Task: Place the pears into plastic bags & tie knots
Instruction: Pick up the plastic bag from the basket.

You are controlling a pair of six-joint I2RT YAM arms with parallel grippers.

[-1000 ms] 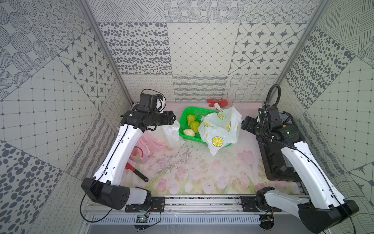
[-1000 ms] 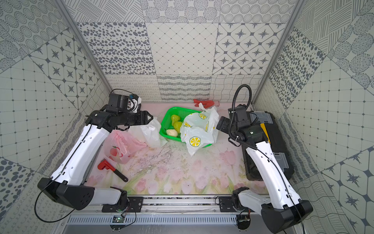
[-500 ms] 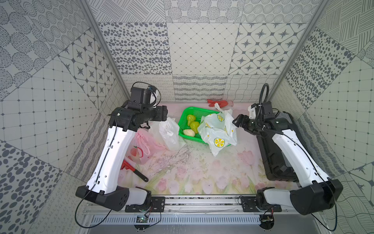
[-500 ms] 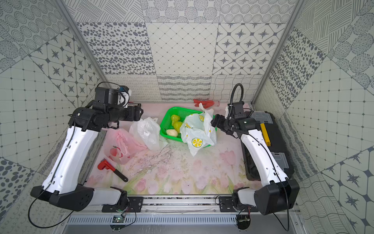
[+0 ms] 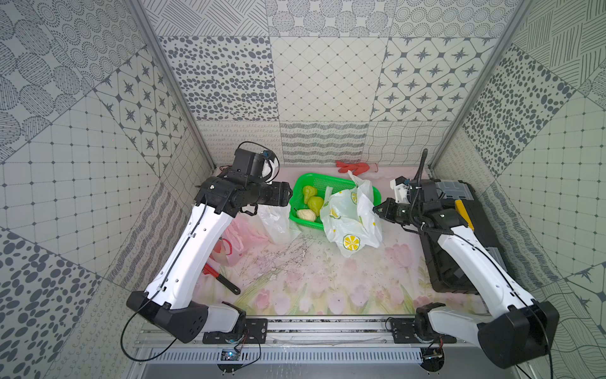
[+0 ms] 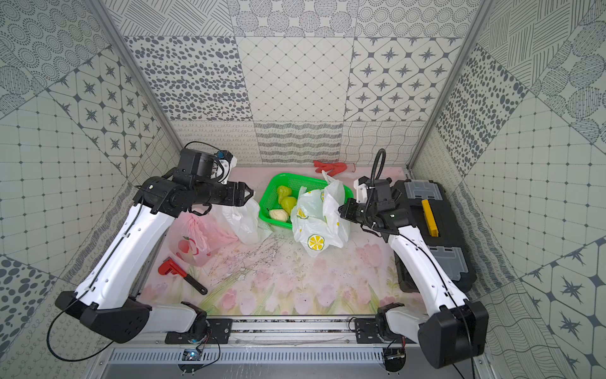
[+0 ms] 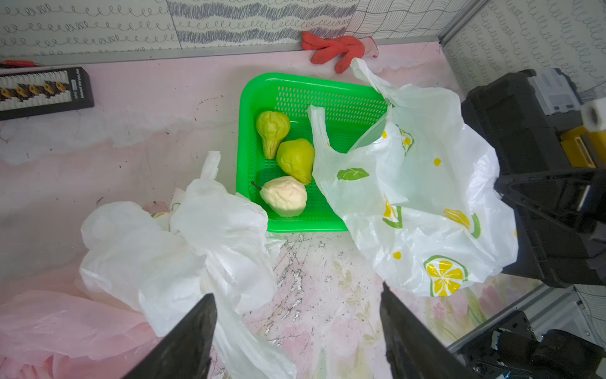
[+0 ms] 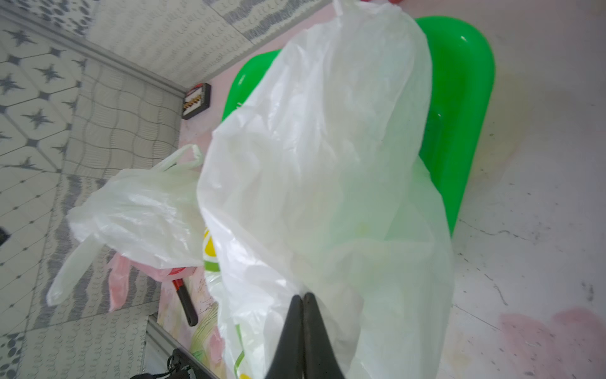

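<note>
You're seeing three pears [image 7: 295, 157] lying in the basket [image 5: 305, 178], one bag [image 5: 351, 223] draping over its right edge, a second bag [image 5: 278, 224] sitting just left of it, a third bag [image 6: 196, 236] lying farther left, and a glove [image 5: 355, 166] lying behind it.

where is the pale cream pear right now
In both top views the cream pear lies in the green basket, at its near left corner beside the green pears, between the plain white bag and the lemon-print bag.
</note>
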